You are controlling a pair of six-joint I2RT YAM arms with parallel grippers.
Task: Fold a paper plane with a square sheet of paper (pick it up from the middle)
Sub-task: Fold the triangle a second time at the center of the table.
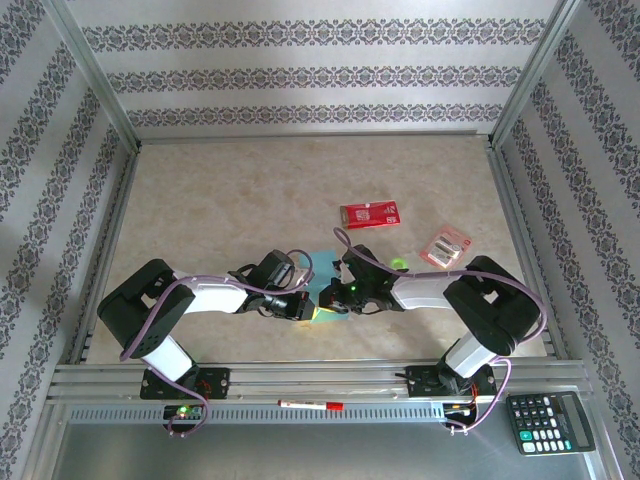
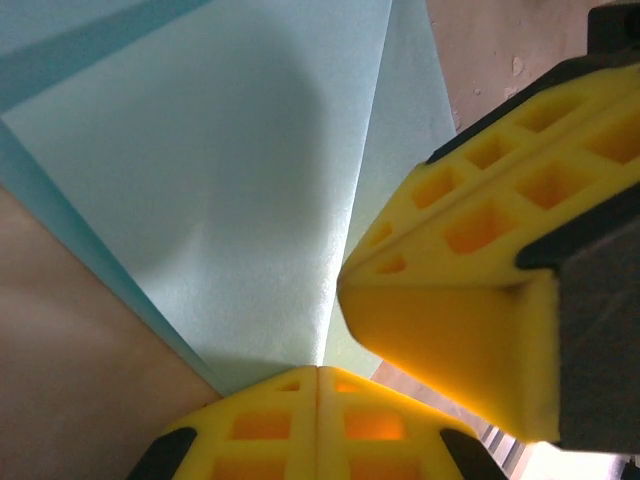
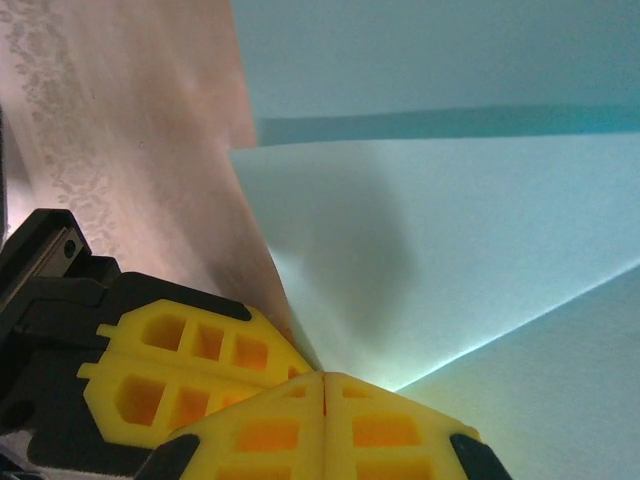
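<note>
There is one square sheet of paper (image 1: 326,268) and two sets of fingers. The sheet lies on the counter (image 1: 220,200) near the red packet (image 1: 369,214), on the arms' side. The left fingers (image 2: 318,378) and right fingers (image 3: 325,382) meet at its edge, both squeezed shut, pinching the paper.

We find the top external camera fixed above and behind the arm bases (image 1: 185,383), looking down and forward over the whole table (image 1: 200,190). Each wrist camera sits almost against the square sheet of paper (image 2: 230,170), sighting past its own fingertips (image 3: 260,435) (each also catches the other arm's). All three views share that sheet.
</note>
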